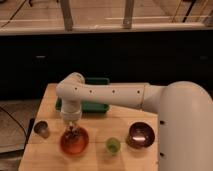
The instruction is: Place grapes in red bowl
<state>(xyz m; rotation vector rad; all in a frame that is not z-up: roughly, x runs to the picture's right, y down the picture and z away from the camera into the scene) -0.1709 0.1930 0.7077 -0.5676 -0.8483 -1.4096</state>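
Observation:
The red bowl [75,142] sits on the wooden table near its front left. My gripper [73,128] points straight down over the bowl's far half, at the end of the white arm [107,95]. The grapes [73,134], a small dark bunch, show right under the gripper's tip, just inside the bowl's far rim. I cannot tell whether the bunch hangs from the gripper or rests in the bowl.
A small metal cup [41,129] stands left of the red bowl. A small green cup [113,145] and a dark maroon bowl [140,135] stand to its right. A green tray [90,105] lies behind, partly hidden by the arm. The robot's white body [185,130] fills the right side.

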